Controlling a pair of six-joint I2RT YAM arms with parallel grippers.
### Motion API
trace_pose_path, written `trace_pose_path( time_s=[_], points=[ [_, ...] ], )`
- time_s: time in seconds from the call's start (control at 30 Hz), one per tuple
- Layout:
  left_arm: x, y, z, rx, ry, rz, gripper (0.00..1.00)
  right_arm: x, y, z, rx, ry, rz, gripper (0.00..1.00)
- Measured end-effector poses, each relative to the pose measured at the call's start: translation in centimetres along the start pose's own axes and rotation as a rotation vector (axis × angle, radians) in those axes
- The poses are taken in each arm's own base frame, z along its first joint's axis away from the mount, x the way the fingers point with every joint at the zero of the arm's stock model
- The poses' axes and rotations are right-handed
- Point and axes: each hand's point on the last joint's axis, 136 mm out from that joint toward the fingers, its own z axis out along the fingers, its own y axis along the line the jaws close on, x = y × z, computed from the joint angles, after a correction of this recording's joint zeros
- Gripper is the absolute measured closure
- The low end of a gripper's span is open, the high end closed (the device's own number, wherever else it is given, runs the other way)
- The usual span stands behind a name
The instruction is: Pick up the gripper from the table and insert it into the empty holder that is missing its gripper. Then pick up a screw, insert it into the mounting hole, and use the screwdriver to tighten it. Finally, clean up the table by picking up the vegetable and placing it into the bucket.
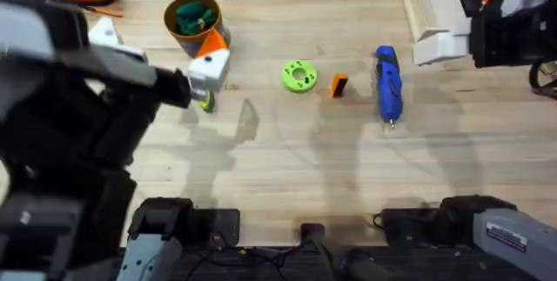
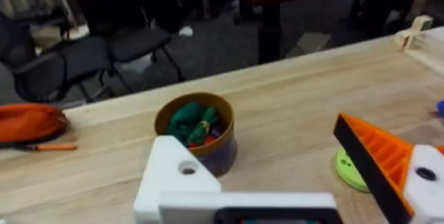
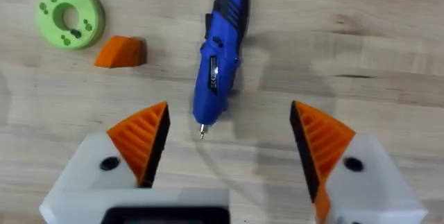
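Wooden table [image 1: 287,150] | right end effector [image 3: 229,141] wide open, empty | left end effector [image 1: 207,76] unclear

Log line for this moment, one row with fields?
left gripper: beside bucket, one finger missing | right gripper: open above screwdriver | gripper: on table, unpicked

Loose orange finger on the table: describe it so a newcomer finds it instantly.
Start at the blue screwdriver lying right of the table's middle. Between it and the lime-green disc lies the gripper, a small orange ribbed wedge. Unlike the other orange fingers, it has no white mount.
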Motion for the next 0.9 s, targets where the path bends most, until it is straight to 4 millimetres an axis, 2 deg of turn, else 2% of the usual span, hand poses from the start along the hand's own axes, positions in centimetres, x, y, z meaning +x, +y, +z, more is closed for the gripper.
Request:
trace_pose_path(
  time_s=[0.27, 0.7, 0.9],
  points=[
    [1.5, -1.7, -1.5, 0.051, -0.132, 0.029, 0.015, 0.0, 0.0, 0.0, 0.000, 0.000, 0.000, 0.010],
    [4.6, -4.0, -1.8, 0.140, -0.272, 0.072, 0.015, 0.0, 0.0, 0.0, 0.000, 0.000, 0.000, 0.010],
    [4.1, -4.4, -1.9, 0.160, -0.337, 0.093, 0.015, 0.0, 0.0, 0.0, 0.000, 0.000, 0.000, 0.010]
  ],
)
